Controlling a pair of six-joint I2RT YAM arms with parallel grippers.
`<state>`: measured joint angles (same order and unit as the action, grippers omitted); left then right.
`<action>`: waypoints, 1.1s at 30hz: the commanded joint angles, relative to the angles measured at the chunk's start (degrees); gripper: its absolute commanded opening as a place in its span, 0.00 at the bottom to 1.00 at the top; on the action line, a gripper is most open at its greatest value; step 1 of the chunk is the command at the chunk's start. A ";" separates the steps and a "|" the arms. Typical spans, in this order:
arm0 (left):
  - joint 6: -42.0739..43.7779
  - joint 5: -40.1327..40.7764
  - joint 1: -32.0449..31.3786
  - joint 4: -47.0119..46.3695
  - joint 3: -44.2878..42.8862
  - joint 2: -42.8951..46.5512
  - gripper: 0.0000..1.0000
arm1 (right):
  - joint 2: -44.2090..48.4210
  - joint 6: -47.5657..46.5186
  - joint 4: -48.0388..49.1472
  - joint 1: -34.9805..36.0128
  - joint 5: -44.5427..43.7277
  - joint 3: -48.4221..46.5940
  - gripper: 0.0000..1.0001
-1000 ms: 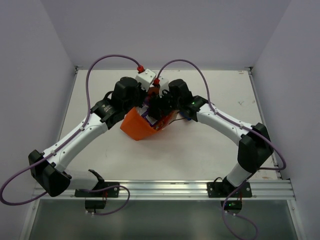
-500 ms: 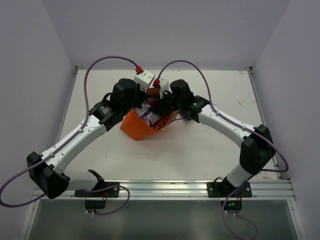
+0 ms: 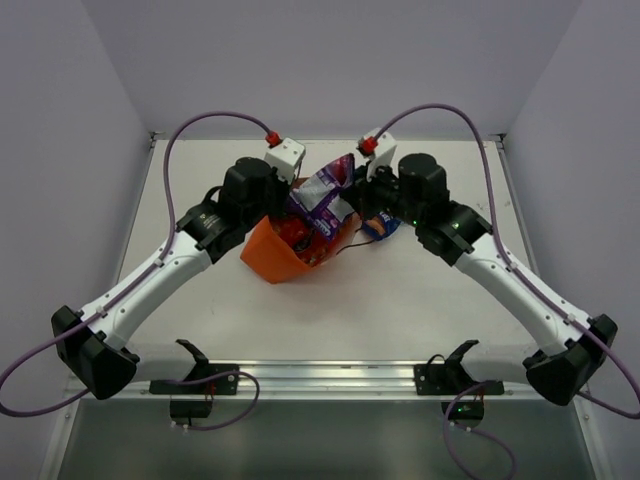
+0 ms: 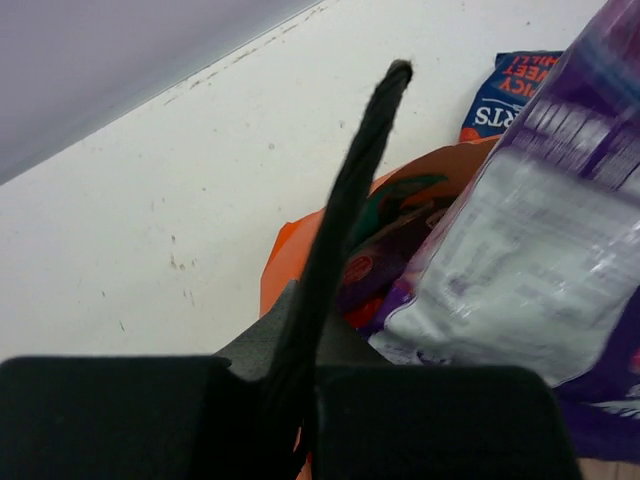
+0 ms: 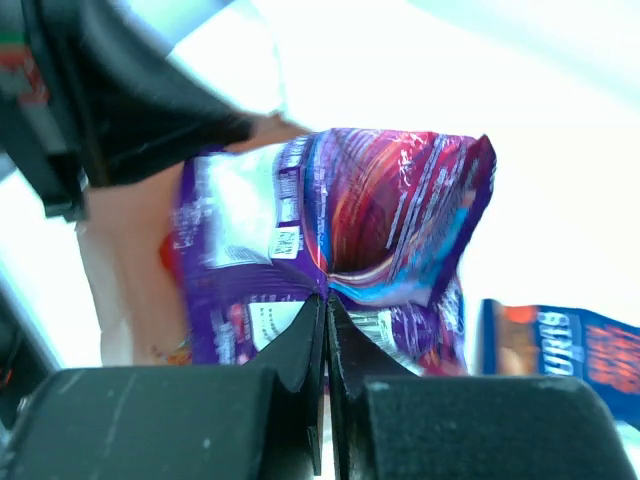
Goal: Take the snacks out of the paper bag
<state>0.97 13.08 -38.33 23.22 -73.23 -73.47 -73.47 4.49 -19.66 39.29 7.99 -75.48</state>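
Note:
The orange paper bag lies on the table between the arms, its mouth facing up. My left gripper is shut on the bag's rim. A purple packet hangs above the bag's mouth, pinched at its edge by my shut right gripper. More snacks stay inside the bag: a teal one and a red one. A blue-and-red packet lies on the table to the right of the bag.
White walls close the table in at the back and on both sides. A metal rail runs along the near edge. Purple cables arch over both arms.
My right gripper closed inside the bag, then rose and drew back to the right with the purple packet in it. The left gripper has kept its hold on the bag.

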 commanded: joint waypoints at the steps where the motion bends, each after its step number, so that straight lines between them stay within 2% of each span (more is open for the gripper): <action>1: -3.26 -1.39 -0.43 -6.61 -2.18 4.30 0.00 | 6.30 2.36 4.80 -3.16 -6.66 1.90 0.00; 6: -3.52 -2.27 -0.43 -6.44 -1.21 4.83 0.00 | 13.61 8.77 8.23 -13.52 -6.58 8.24 0.00; 11: -3.43 -3.68 -0.43 -6.35 -0.69 5.27 0.00 | 14.85 12.64 8.50 -25.02 -9.73 13.07 0.00; 14: -2.99 -4.12 -0.43 -7.22 0.10 5.97 0.00 | 12.13 17.99 9.37 -32.59 -12.55 16.06 0.00; 18: -2.47 -4.55 -0.43 -7.31 0.63 6.32 0.00 | 2.58 25.90 11.13 -41.46 -11.43 18.70 0.00; 24: -2.20 -5.26 -0.43 -7.75 0.99 6.67 0.00 | -10.27 29.60 10.61 -46.58 -8.34 18.18 0.00; 27: -1.94 -5.70 -0.43 -7.75 1.16 6.59 0.00 | -13.10 29.79 8.42 -47.02 -8.34 17.30 0.24; 28: -1.59 -5.61 -0.43 -7.75 1.34 6.67 0.00 | -12.23 29.35 6.93 -46.94 -7.56 16.78 0.44; 31: -1.24 -5.26 -0.43 -7.84 1.51 6.59 0.00 | -8.11 27.51 4.64 -45.28 -3.87 15.72 0.69; 33: -1.24 -5.26 -0.43 -7.84 1.60 6.41 0.00 | -1.96 24.52 4.37 -42.99 -1.93 15.19 0.74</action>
<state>-0.80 8.93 -38.33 24.38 -71.33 -70.46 -84.53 31.64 -15.49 -6.55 1.65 -56.80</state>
